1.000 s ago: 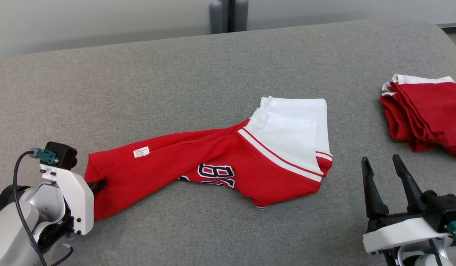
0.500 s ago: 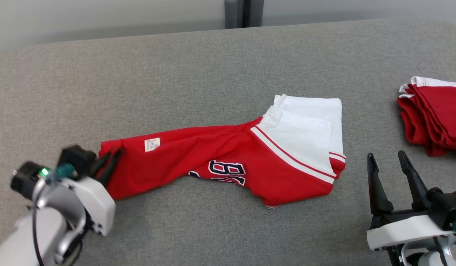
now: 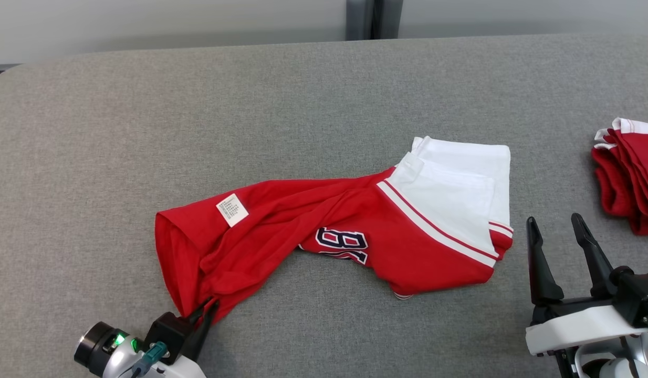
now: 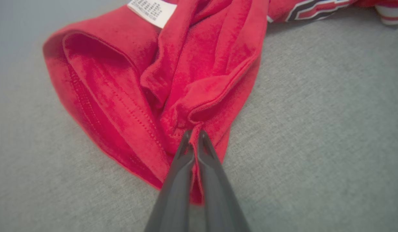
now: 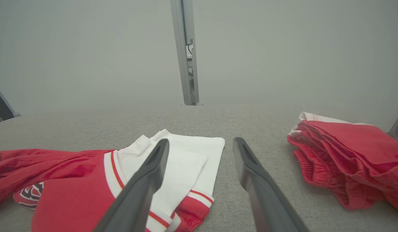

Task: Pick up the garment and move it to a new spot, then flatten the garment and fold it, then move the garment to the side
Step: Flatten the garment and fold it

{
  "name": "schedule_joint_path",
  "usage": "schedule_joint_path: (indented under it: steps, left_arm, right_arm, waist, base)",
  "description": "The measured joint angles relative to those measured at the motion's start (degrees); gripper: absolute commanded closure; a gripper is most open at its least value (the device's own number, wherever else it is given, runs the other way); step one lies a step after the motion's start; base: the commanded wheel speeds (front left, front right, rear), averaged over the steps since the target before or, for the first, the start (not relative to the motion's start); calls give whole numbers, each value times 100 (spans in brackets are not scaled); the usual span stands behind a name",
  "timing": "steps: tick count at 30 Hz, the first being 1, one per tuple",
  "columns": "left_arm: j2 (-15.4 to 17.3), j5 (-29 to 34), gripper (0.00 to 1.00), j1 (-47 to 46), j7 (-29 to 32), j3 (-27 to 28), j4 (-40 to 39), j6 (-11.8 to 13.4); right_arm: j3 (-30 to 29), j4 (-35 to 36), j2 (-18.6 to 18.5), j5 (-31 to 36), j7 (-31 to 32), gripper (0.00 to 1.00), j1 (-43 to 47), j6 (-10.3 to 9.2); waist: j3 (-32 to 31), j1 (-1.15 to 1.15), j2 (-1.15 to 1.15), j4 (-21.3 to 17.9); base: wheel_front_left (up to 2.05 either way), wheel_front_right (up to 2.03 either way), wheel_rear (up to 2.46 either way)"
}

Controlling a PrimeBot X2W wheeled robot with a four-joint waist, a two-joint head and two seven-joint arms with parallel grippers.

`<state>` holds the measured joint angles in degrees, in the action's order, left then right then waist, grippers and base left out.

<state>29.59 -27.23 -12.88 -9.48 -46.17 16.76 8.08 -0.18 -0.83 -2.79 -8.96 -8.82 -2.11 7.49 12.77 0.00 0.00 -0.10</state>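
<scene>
We note the left tool [image 3: 209,304], with slim dark fingers, a black mount, a teal plug [image 3: 155,350] and a green-lit black cylinder [image 3: 95,341], and the right tool [image 3: 554,220], whose long tapering dark fingers rise from a white bracket [image 3: 571,328] beside a black block [image 3: 636,291].

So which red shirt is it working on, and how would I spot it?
Look at the grey pad. In its middle lies the shirt, stretched out. Unlike the red pile at the right edge, it shows navy numbers and a white tag.
</scene>
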Motion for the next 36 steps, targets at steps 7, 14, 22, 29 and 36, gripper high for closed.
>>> schedule_joint_path:
  steps: [7, 14, 22, 29, 36]
  left_arm:
    - [-137, -121, 0, 133, -60, -159, 141, -207]
    - [-157, -346, 0, 263, -223, 53, 181, -85]
    - [-109, -828, 0, 448, -477, 916, -443, 297]
    - [-102, -1072, 0, 449, -521, 1568, -1047, 645]
    - [-213, -1232, 0, 330, -534, 2059, -1383, 886]
  right_arm:
    - [4, 8, 0, 2, 43, 0, 32, 0]
    - [-38, 25, -1, -23, 47, 0, 51, 0]
    - [-148, 57, 0, -65, 12, 0, 93, 0]
    - [-261, 40, 0, -70, -22, 0, -3, 0]
    - [-339, -165, -1, -73, -80, 0, -152, 0]
  waist:
    - [-114, 0, 0, 56]
    - [-172, 0, 0, 95]
    - [-329, 0, 0, 126]
    - [-461, 0, 0, 121]
    - [-615, 0, 0, 71]
  base:
    - [0, 0, 0]
    - [0, 0, 0]
    - [0, 0, 0]
    - [0, 0, 0]
    - [0, 0, 0]
